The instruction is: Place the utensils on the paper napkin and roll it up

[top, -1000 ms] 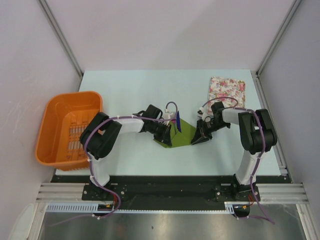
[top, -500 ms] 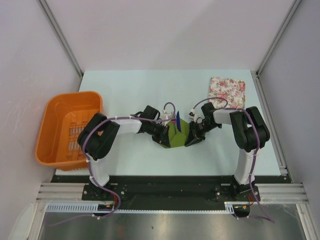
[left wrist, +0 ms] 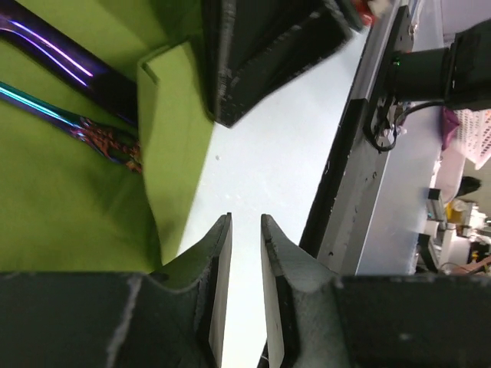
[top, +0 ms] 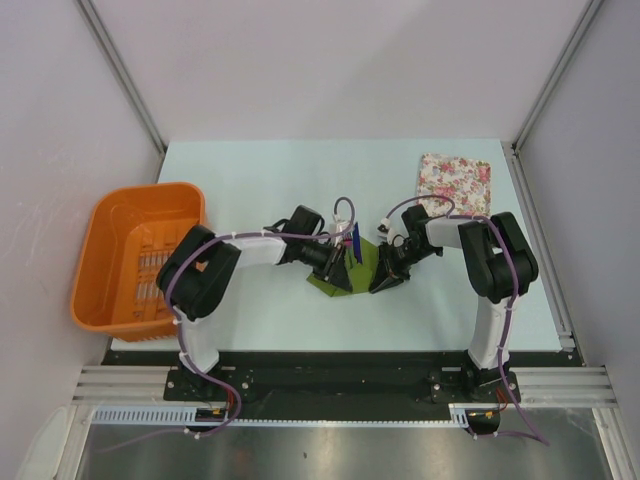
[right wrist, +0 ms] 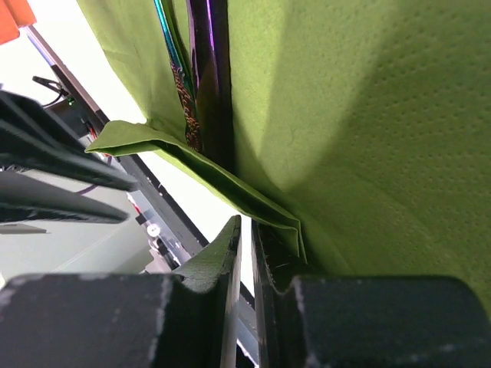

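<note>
The olive-green paper napkin point(top: 362, 262) lies mid-table, its front side folded up and over. The utensils point(top: 355, 238) have dark blue-purple handles and lie on it, partly wrapped. In the right wrist view the utensils point(right wrist: 207, 77) run under the napkin point(right wrist: 368, 115) fold. My left gripper point(top: 336, 272) sits at the napkin's front edge. Its jaws are open with only bare table between them point(left wrist: 245, 226), and the napkin point(left wrist: 69, 199) and utensils point(left wrist: 61, 61) lie beside them. My right gripper point(top: 381, 282) presses against the folded edge. Its jaws point(right wrist: 247, 230) are almost together with nothing between them.
An orange basket point(top: 100, 215) stands at the table's left edge. A pink floral pad point(top: 455, 183) lies at the back right. In the left wrist view the right gripper's fingers point(left wrist: 261, 54) are close ahead. The table's near edge and the arm bases are in front of the napkin.
My right gripper has moved left against the napkin. My left gripper's jaws have parted and its fingers have shifted slightly right.
</note>
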Controlling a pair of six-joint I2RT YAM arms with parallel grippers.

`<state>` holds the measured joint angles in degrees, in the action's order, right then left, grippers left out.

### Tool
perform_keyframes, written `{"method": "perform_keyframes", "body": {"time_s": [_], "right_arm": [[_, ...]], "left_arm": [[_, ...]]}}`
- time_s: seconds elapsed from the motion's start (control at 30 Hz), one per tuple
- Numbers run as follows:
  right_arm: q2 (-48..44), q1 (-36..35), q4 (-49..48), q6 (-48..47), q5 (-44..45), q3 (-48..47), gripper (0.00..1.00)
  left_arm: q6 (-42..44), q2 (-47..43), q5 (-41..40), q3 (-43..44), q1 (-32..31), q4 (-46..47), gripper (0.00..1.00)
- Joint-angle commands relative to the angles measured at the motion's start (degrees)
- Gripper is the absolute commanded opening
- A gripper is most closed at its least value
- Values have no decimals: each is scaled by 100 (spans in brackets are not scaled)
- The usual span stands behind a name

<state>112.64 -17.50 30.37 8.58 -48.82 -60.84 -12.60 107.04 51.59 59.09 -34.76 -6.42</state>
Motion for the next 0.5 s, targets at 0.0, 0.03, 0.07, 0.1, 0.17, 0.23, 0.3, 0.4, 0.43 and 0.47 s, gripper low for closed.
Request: {"method": "perform_keyframes", "body": {"time_s": [0.0,0.03,0.07,0.1,0.17,0.23,0.3,0.4,0.43,0.47], "right_arm": [[153,-52,-189,-41,303,-112,15],[162,-61,-189,-41,311,-104,15],[162,-52,-198,-32,311,-112,14],[171,-43,-198,-23,311,-112,15],[179,-70,-207,-23,329,-130,14],[214,-61,-198,-40,355,-139,14],[215,-52,-190,-40,417,-147,13],[232,-43,-172,-32,443,-139,13],[250,-43,-198,-40,452,-130,12],[241,-43,-181,-41,469,-139,12]], "left_arm": [[-436,457,308,331,-30,386,27],[-445,510,316,375,-30,404,27],[-471,606,325,375,-30,430,27],[-471,651,325,401,-22,448,27],[-463,773,343,410,-13,422,27],[-393,800,343,384,31,369,26],[-313,792,343,288,84,378,26],[-304,879,404,156,233,325,25],[-313,888,404,112,329,334,25],[-339,888,413,16,373,360,25]]}}
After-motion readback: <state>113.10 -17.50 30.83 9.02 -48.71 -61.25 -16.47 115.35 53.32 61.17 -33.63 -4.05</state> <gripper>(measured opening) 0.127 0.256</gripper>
